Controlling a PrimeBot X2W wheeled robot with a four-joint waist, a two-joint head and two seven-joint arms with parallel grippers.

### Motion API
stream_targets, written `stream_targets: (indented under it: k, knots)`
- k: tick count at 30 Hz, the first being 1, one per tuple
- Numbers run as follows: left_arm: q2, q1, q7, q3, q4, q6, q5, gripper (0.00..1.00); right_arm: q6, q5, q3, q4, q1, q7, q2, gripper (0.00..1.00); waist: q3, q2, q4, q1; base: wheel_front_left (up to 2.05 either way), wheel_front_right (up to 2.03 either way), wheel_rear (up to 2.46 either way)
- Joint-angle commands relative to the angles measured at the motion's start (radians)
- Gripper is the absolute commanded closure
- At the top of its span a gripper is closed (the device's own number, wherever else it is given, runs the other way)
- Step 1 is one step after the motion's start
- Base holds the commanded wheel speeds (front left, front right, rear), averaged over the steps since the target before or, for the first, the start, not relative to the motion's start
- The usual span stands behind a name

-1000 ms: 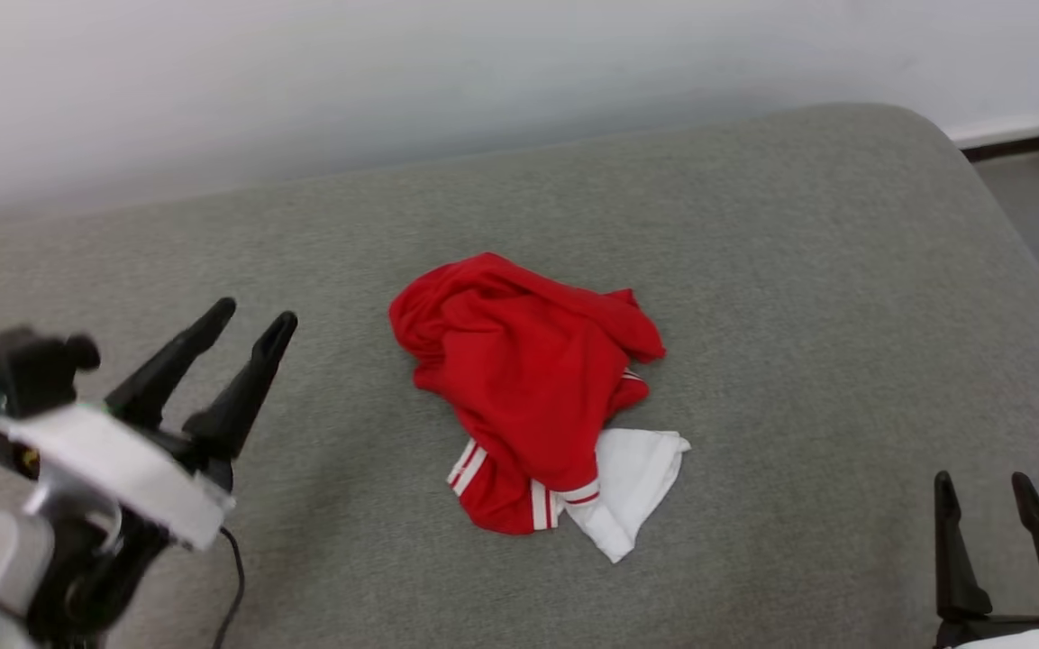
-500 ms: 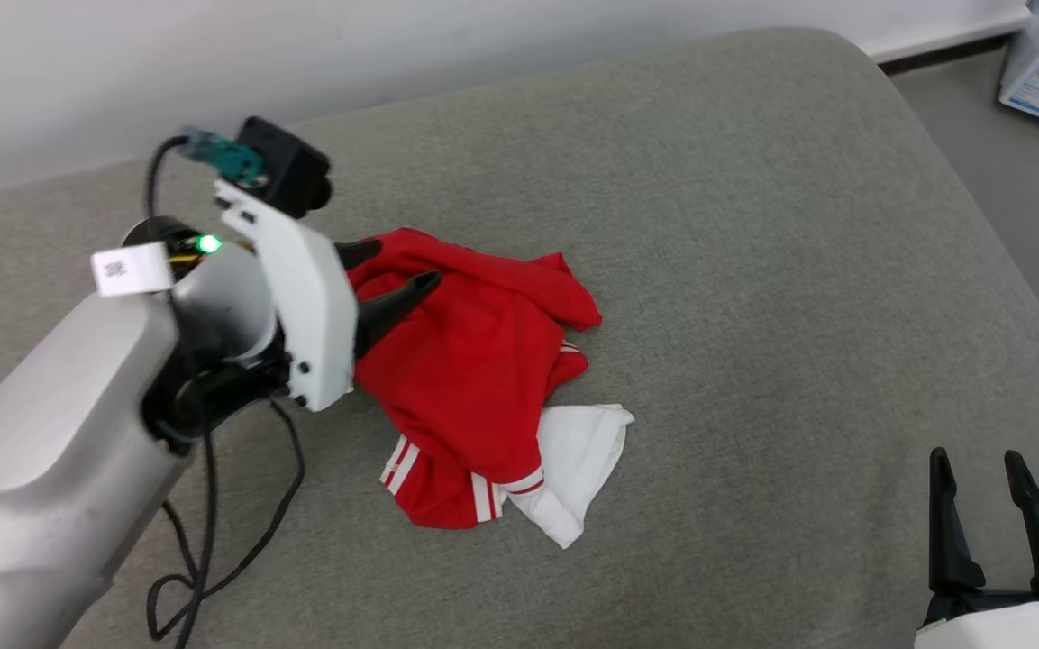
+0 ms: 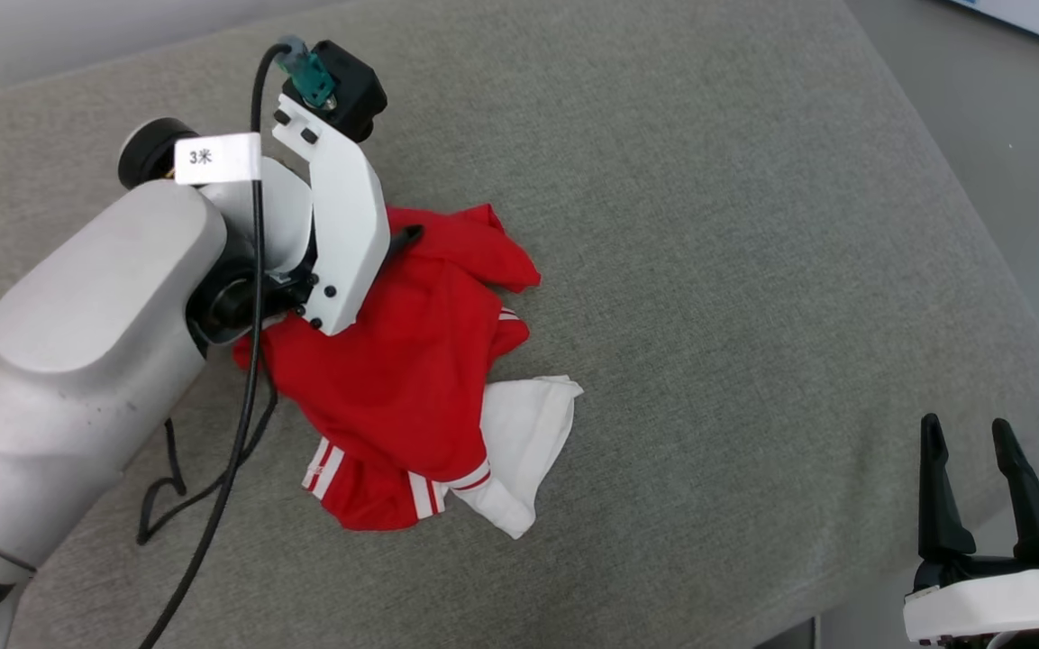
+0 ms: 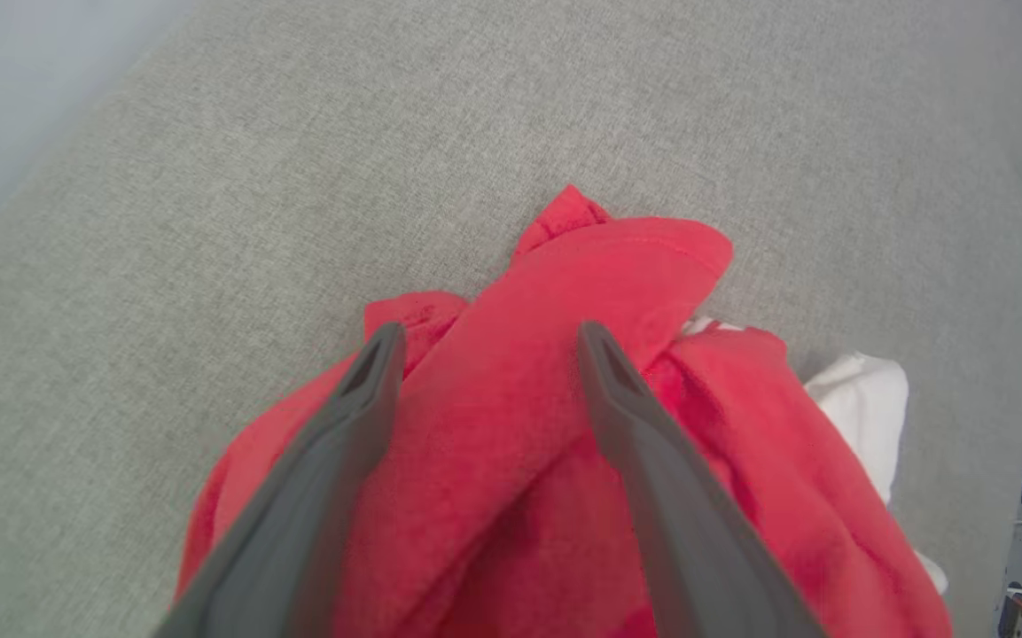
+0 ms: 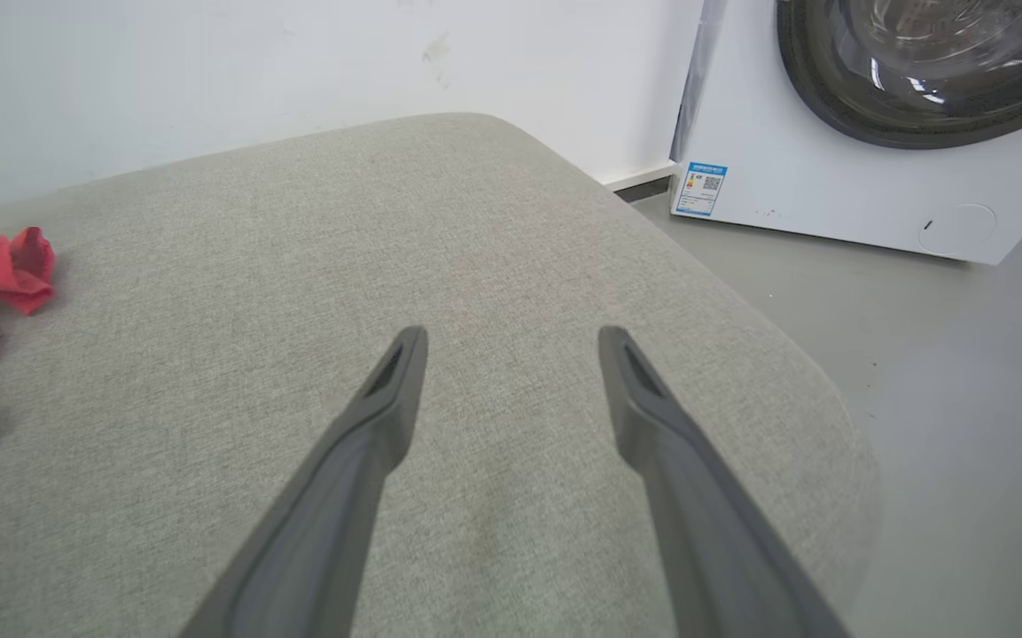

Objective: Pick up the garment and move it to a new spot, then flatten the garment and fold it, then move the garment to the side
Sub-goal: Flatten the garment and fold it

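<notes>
Item: the garment point(image 3: 393, 379), red jersey, one crumpled heap near the middle of the grey cushion point(image 3: 708, 225), a white sleeve point(image 3: 524, 433) and striped trim point(image 3: 325, 464) spilling out at the near edge. The heap's shape matches that of a second ago; its apparent drift in the head view is the camera's tilt, not a move of the cloth. Change noted: the left claw point(image 4: 490, 332), a second ago well apart from the heap at the robot's left, now stands over the heap's far, upper part, with its fingers spread wide on either side of a raised red fold. Contact: not yet touching the cloth, the fingers still above it. Nothing is clamped and the garment is not lifted. Right claw point(image 3: 965, 424): fingers apart, empty, unchanged at the near right edge of the cushion, well apart from the garment. Assessment: the reach is still under way; the pick-up awaits closing on that fold, with all later steps outstanding.
</notes>
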Motion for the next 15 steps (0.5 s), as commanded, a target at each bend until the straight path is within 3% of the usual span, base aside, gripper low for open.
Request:
stream_targets:
  k: [1, 10, 11, 13, 15]
  knots:
    - [0.006, -0.019, -0.004, -0.017, 0.013, 0.0, -0.003, 0.0, -0.001, 0.01, 0.003, 0.004, -0.011, -0.003, 0.003, 0.0, 0.028, 0.0, -0.023, -0.0001, 0.0, 0.0, 0.0]
    - [0.03, -0.058, 0.051, -0.179, 0.025, 0.0, -0.081, 0.0, -0.001, 0.048, 0.0, 0.017, -0.022, -0.003, 0.002, 0.0, 0.058, 0.0, -0.03, -0.0001, 0.0, 0.0, 0.0]
    - [0.037, -0.066, 0.059, -0.195, 0.034, 0.0, -0.078, 0.18, -0.001, 0.049, 0.003, 0.02, -0.024, -0.003, 0.002, 0.0, 0.058, 0.0, -0.03, -0.0001, 0.0, 0.0, 0.0]
    - [0.042, -0.082, 0.044, -0.224, 0.037, 0.0, -0.065, 1.0, -0.001, 0.055, 0.007, 0.022, -0.03, -0.003, 0.002, 0.0, 0.059, 0.0, -0.033, -0.0001, 0.0, 0.0, 0.0]
    - [0.052, -0.092, 0.008, -0.233, 0.044, 0.0, -0.075, 1.0, -0.001, 0.057, 0.01, 0.021, -0.031, -0.003, 0.002, 0.0, 0.057, 0.0, -0.035, -0.0001, 0.0, 0.0, 0.0]
